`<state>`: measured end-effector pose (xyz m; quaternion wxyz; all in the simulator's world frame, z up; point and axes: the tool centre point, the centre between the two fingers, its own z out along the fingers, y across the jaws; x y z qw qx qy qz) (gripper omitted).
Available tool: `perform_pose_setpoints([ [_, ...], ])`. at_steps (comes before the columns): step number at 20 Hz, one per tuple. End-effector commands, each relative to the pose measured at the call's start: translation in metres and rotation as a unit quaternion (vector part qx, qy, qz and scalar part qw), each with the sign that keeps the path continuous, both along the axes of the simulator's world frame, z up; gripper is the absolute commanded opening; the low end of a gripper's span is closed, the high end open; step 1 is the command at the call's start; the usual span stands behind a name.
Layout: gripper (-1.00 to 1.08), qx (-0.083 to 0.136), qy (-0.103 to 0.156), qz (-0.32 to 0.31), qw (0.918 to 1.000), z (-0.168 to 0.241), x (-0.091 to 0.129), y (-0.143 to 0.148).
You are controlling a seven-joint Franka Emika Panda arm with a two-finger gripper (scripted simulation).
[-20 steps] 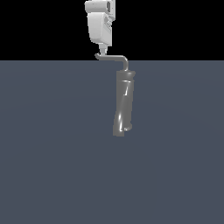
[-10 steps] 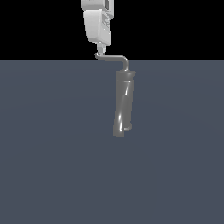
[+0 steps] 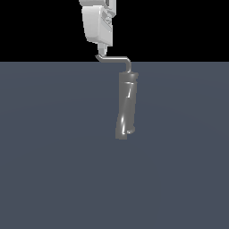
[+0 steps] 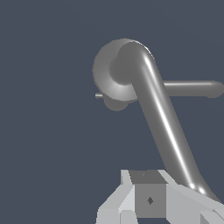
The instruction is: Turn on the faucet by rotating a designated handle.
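The faucet [image 3: 126, 105] is a tall shiny grey cylinder standing on the dark floor; in the wrist view its round top [image 4: 111, 72] shows from above. The handle [image 3: 114, 58] is a thin grey bent rod running from the body's top toward the exterior view's left, ending in a small upturned tip. In the wrist view the handle [image 4: 162, 118] runs from the body to beside my fingers. My white gripper [image 3: 102, 49] hangs just above the handle's tip, its fingers [image 4: 149, 199] close together with nothing between them.
A second short grey rod [image 4: 190, 89] sticks out sideways from the faucet in the wrist view. The dark grey floor [image 3: 53, 156] lies all around the faucet.
My gripper has shifted slightly toward the exterior view's left and a little upward. The handle and the faucet have not visibly moved.
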<state>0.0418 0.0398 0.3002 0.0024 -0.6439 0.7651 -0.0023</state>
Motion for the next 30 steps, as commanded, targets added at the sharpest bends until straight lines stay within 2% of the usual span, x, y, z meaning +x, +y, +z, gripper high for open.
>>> perform_pose_setpoints([
  [1, -1.00, 0.000, 0.003, 0.003, 1.0000, 0.000, -0.010, 0.006],
  [6, -1.00, 0.000, 0.003, 0.003, 1.0000, 0.000, -0.023, 0.009],
  [8, -1.00, -0.001, 0.001, 0.002, 1.0000, 0.000, -0.019, 0.007],
  [30, -1.00, 0.000, 0.003, 0.003, 1.0000, 0.000, -0.082, -0.028],
])
